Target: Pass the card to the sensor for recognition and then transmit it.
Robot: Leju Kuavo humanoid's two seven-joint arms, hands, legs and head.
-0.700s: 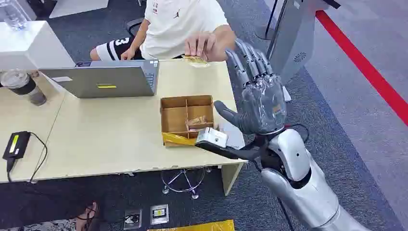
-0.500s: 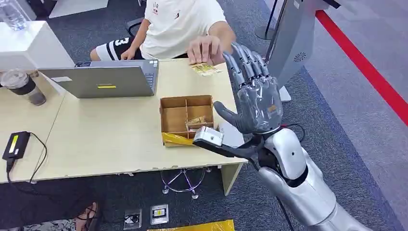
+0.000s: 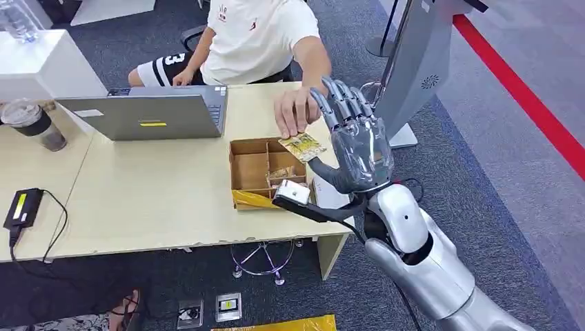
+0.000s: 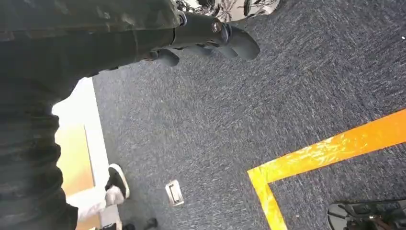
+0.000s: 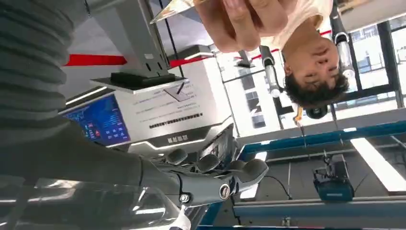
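A person's hand [image 3: 293,110] holds a yellowish patterned card [image 3: 302,145] over the cardboard box, its edge close to the thumb of my right hand [image 3: 355,145]. That hand is raised above the table's right end, fingers spread upward, palm empty. In the right wrist view the person's fingers [image 5: 234,21] pinch the card [image 5: 174,7] beyond my fingers [image 5: 225,175]. The grey sensor kiosk [image 3: 414,62] stands just behind my right hand; a separate blue screen [image 5: 98,122] shows in the background of the right wrist view. My left hand [image 4: 206,40] hangs over grey carpet, holding nothing.
A divided cardboard box [image 3: 250,172] with small items sits on the beige table [image 3: 152,200]. A laptop [image 3: 152,114], a lidded cup [image 3: 34,124] and a black device with a cable [image 3: 23,207] lie to the left. A seated person [image 3: 248,38] is behind the table.
The person's hand carried the card from the table's far edge forward to beside my right thumb. My right hand came down a little and shifted left.
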